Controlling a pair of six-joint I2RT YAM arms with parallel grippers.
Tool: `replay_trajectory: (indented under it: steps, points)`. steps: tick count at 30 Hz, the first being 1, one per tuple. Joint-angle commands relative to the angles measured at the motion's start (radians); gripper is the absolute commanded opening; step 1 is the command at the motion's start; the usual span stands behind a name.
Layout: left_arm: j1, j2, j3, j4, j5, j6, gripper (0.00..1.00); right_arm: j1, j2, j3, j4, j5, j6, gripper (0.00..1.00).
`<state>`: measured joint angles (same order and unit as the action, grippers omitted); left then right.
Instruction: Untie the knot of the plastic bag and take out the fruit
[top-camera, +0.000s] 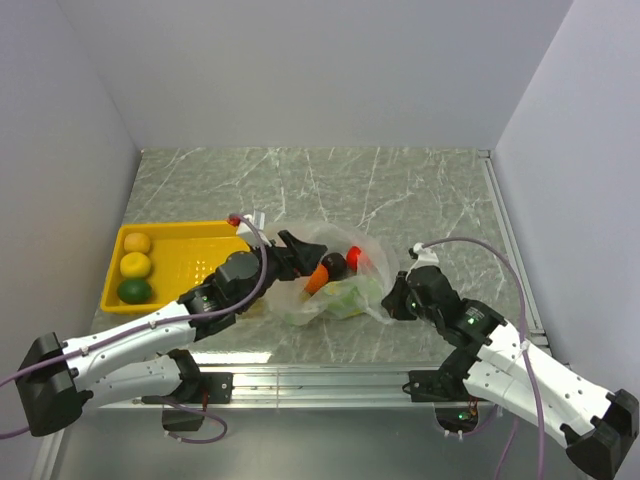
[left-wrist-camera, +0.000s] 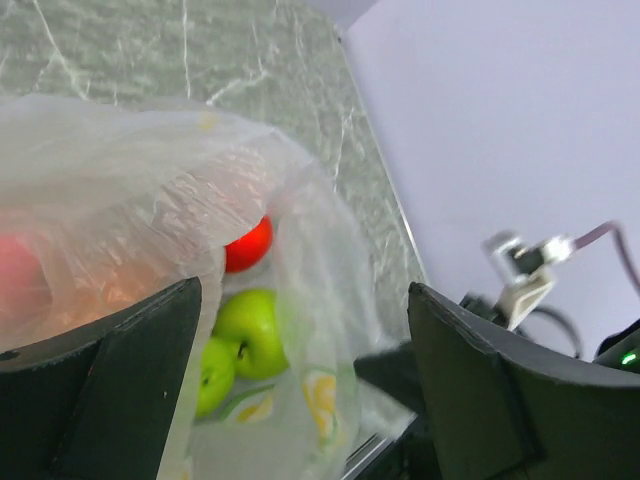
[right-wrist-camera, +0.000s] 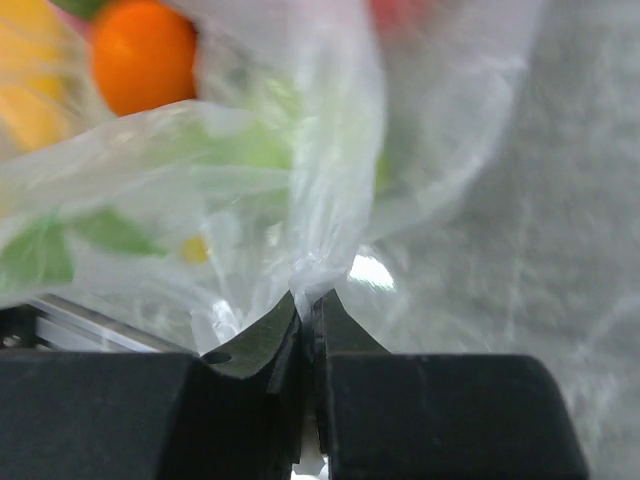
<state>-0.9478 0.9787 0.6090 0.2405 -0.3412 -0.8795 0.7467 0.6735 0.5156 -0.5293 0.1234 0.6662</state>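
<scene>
On the table (top-camera: 420, 190), the right claw (right-wrist-camera: 310, 298) pinches the plastic bag (right-wrist-camera: 330, 150) while the left claw (left-wrist-camera: 302, 300) gapes wide.

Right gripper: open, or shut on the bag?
Shut on the bag. In the wrist view the right gripper has its jaws together, with a fold of the film pinched at the tips.

The left arm (top-camera: 150, 335) is raised and reaches from the near left corner of the table (top-camera: 400, 190) toward the middle. The left gripper (left-wrist-camera: 305, 390) is wide open, its 2 fingers (left-wrist-camera: 130, 385) far apart. The right arm (top-camera: 500, 360) comes in from the near right corner, bent at the elbow. The right gripper (right-wrist-camera: 310, 310) is closed tight, its 2 jaws pinching a thin fold of the plastic bag (right-wrist-camera: 330, 200). The left gripper seems to touch the bag too, but that is hard to see.
</scene>
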Motion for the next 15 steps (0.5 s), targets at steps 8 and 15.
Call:
replay_trajectory:
  steps: [8,15]
  points:
    - [0.067,-0.055,0.089,-0.01,0.15,-0.098,0.9,0.011,-0.009,0.05,-0.212,0.082,0.148,0.08]
    - [0.046,0.086,0.212,-0.13,0.486,-0.084,0.9,0.011,0.003,0.119,-0.166,0.061,0.105,0.15]
